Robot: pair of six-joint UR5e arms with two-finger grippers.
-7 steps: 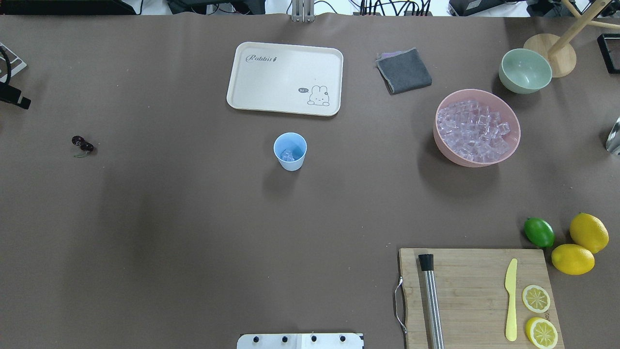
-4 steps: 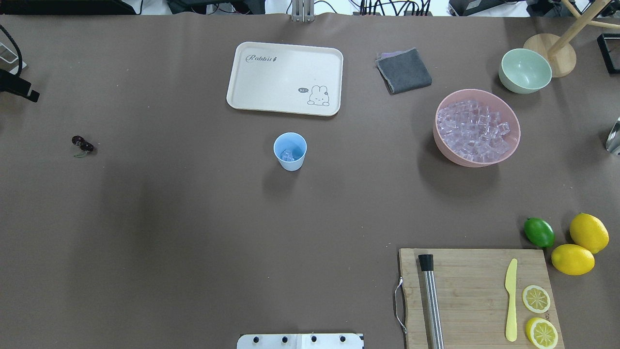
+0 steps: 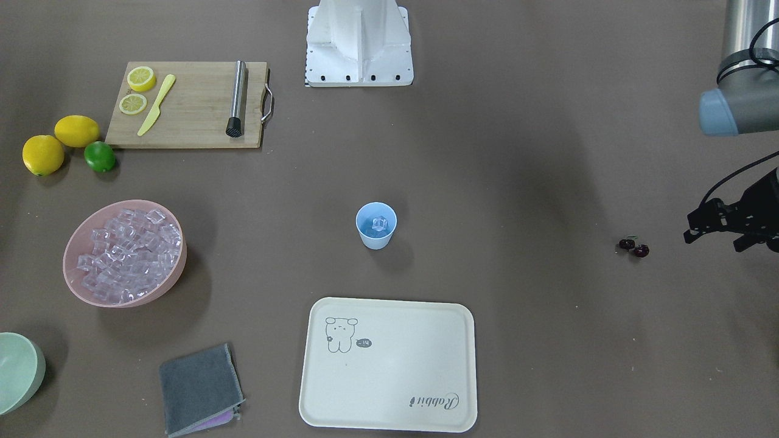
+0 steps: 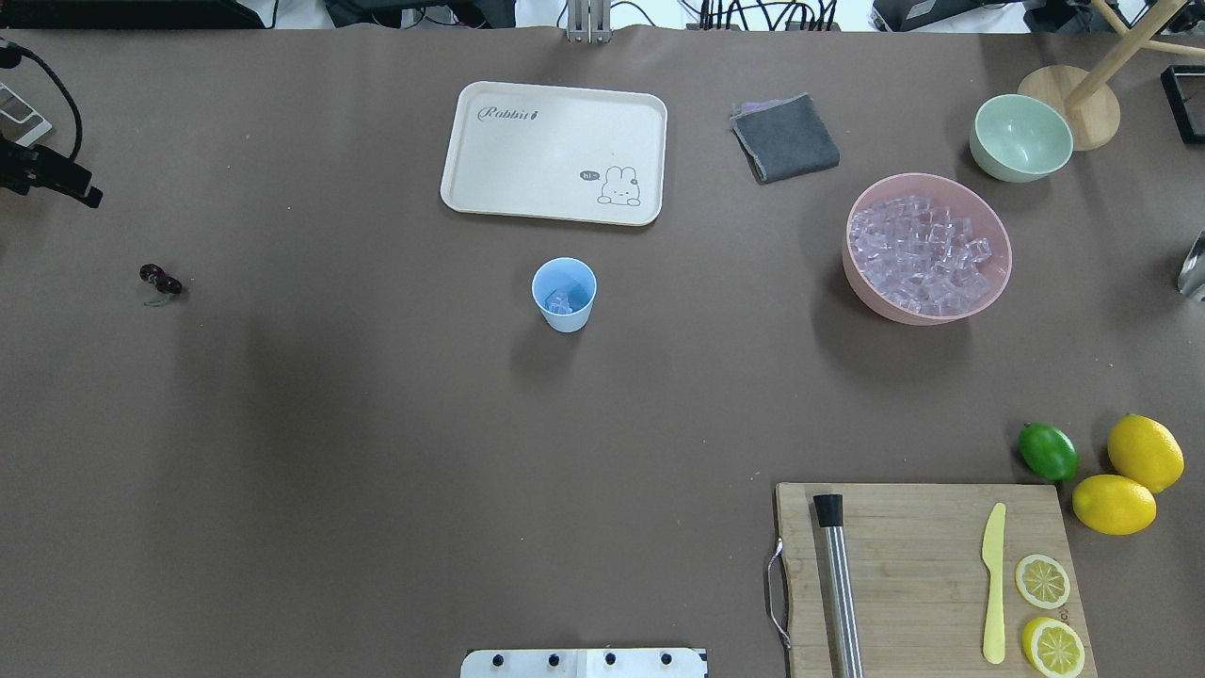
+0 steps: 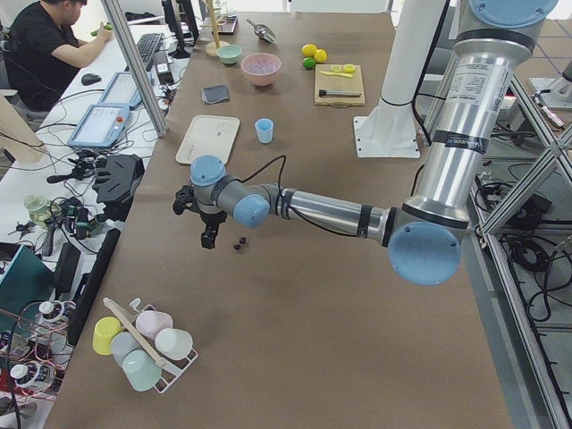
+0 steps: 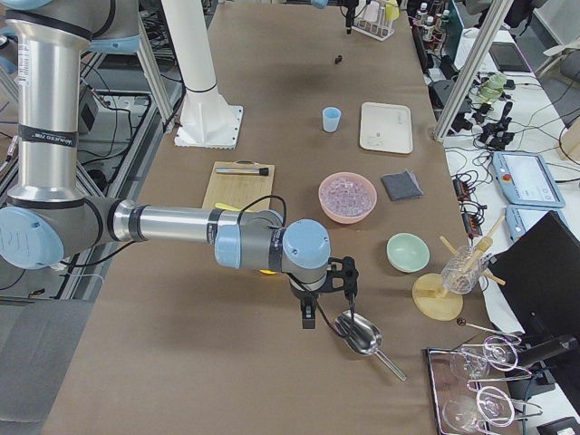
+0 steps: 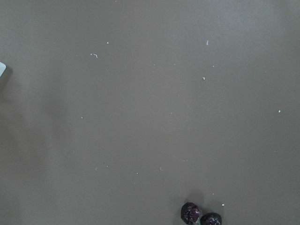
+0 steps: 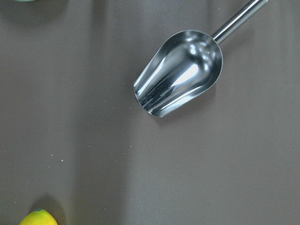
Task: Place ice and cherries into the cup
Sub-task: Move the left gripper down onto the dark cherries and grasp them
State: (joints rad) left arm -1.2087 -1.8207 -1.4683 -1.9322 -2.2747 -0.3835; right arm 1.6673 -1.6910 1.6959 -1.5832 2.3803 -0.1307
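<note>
I count: one cup [image 4: 564, 294] outside the rack, two cherries [image 4: 161, 280], two bowls [image 4: 928, 177], two lemons [image 4: 1145, 452], one lime [image 4: 1048, 451]; ice [image 4: 560, 301] in cup maybe two.

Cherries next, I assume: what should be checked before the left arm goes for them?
1. The dark red paired cherries lie free on the brown table: ok.
2. The left tool looks open and empty: ok.
3. The left tool is centred over the cherries: not ok; they sit at the bottom edge of the left wrist view.
4. The light-blue plastic cup stands upright with clear ice cubes inside: ok.
5. The right tool is open or shut: open; it hangs by the shiny metal scoop, far from the cup.
</note>
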